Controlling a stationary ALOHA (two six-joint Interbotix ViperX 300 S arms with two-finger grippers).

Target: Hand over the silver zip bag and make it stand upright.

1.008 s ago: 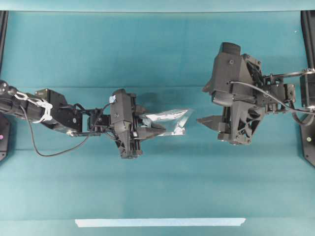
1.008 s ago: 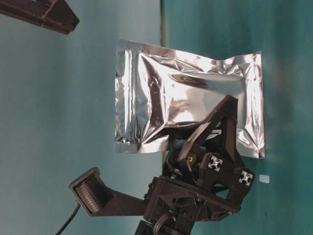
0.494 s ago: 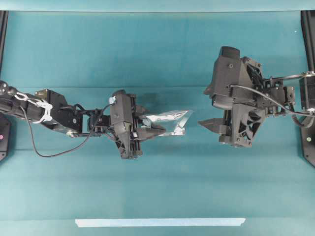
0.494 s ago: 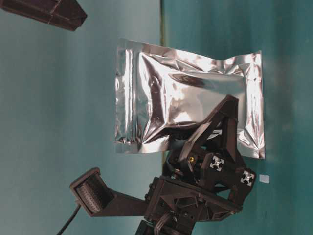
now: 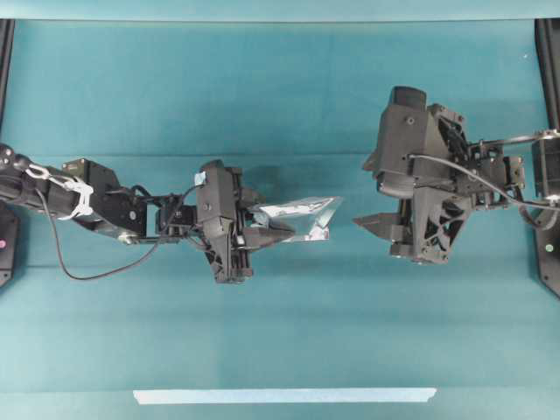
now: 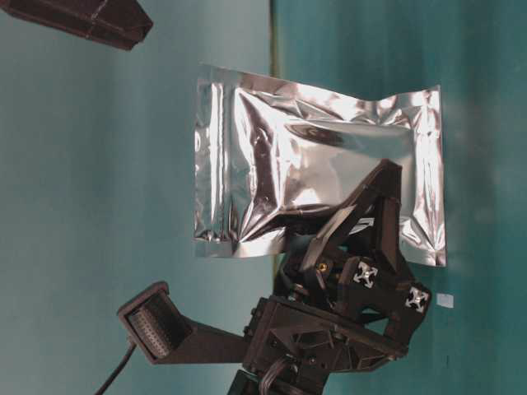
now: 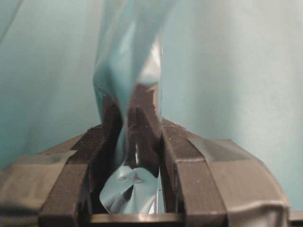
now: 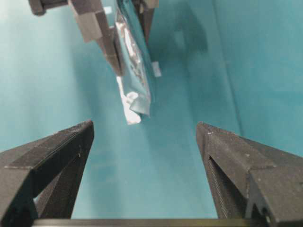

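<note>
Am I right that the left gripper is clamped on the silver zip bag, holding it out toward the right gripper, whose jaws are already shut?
Not quite. The left gripper is clamped on the silver zip bag, but the right gripper stands wide open with a gap to the bag, as the right wrist view shows.

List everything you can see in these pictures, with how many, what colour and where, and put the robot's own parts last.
silver zip bag: one, shiny silver, standing upright on the table at mid-scene, clamped in the left tool.
tape strip: one, pale, flat along the table's near edge in the overhead view.
small scrap: one, white, on the cloth near the bag.
table cloth: one, teal, covering the work surface.
left tool: one, black, shut on the bag's edge.
right tool: one, black, open, facing the bag's free end without touching it.
</note>
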